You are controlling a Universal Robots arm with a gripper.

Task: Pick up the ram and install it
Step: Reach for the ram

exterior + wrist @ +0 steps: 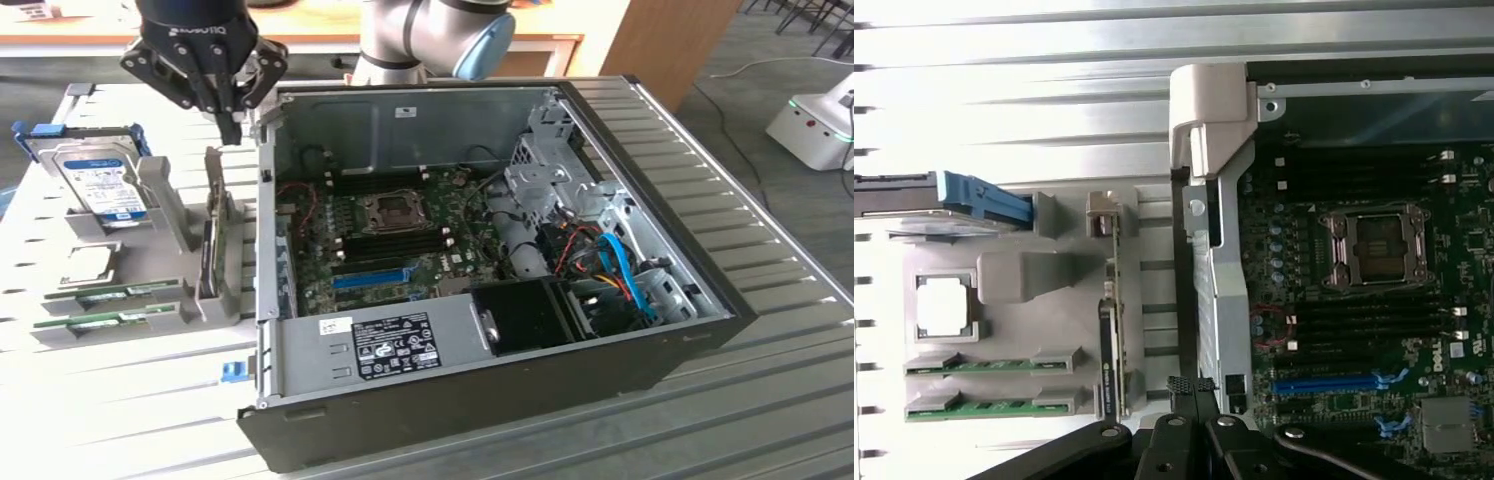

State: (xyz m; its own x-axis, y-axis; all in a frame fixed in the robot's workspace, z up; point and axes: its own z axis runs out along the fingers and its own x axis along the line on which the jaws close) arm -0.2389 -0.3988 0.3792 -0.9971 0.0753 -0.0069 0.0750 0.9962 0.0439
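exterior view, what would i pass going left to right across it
hard drive → claw → cpu socket → blue cables → white machine

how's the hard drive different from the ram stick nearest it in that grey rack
The hard drive is a broad silvery block with a blue-and-white label and a blue frame; the ram stick is a thin, narrow green strip. The hard drive stands propped up at a tilt, while the ram stick lies low between grey clips. Both sit in the grey rack, outside the computer case.
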